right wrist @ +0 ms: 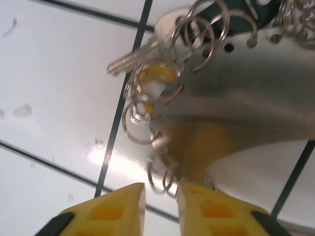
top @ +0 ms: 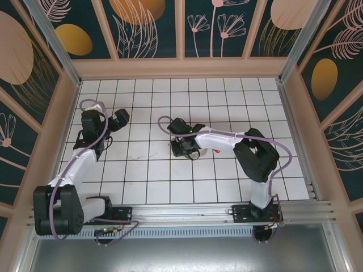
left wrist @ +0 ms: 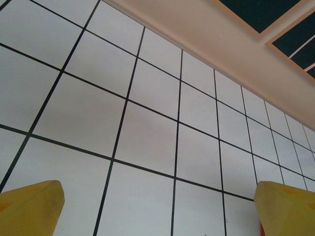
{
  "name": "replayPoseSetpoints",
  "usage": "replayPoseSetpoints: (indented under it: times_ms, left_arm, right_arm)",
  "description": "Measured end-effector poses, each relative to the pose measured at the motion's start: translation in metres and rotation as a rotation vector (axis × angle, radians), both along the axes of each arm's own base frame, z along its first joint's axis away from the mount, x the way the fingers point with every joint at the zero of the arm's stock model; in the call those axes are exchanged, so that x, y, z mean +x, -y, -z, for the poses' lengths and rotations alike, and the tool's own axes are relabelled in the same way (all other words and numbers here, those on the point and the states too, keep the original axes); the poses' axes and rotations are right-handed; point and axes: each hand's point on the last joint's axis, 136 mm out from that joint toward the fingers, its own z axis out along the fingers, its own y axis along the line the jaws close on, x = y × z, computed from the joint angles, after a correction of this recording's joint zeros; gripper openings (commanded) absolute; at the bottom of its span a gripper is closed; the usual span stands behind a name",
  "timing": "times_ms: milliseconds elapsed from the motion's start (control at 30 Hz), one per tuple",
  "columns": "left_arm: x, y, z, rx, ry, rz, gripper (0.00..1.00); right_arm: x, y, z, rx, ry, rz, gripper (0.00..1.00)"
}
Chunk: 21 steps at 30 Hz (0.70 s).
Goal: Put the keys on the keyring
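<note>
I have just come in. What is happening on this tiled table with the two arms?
The right gripper is down near the middle of the tiled table, right by a bunch of small metal rings with a silver key among them. Its fingers stand a little apart; whether they pinch a ring I cannot tell. The left gripper hangs wide open over bare tiles, holding nothing.

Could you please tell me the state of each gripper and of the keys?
left gripper: wide open, empty.
right gripper: slightly open, gripping nothing.
silver key: lying flat on the tiles, head among metal rings.
yellow tag: inside one ring.
</note>
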Motion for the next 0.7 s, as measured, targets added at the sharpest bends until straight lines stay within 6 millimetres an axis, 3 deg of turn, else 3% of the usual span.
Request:
replayPoseSetpoints:
  times_ms: [233,367,567,700]
  left_arm:
    - [0.0,0.005,-0.003,-0.013,0.014,0.024,0.99]
    - [0.0,0.009,-0.006,-0.025,0.025,0.048,0.99]
    - [0.001,0.011,-0.009,-0.03,0.035,0.061,0.99]
    - [0.0,0.012,-0.009,-0.031,0.036,0.064,0.99]
  right_arm:
    - [-0.023,0.039,-0.036,0.044,0.028,0.014,0.27]
    - [-0.01,0.061,-0.038,0.037,0.029,0.075,0.29]
    - [0.002,0.053,-0.032,0.009,0.034,0.107,0.31]
    - [0.02,0.072,-0.039,0.004,0.061,0.172,0.3]
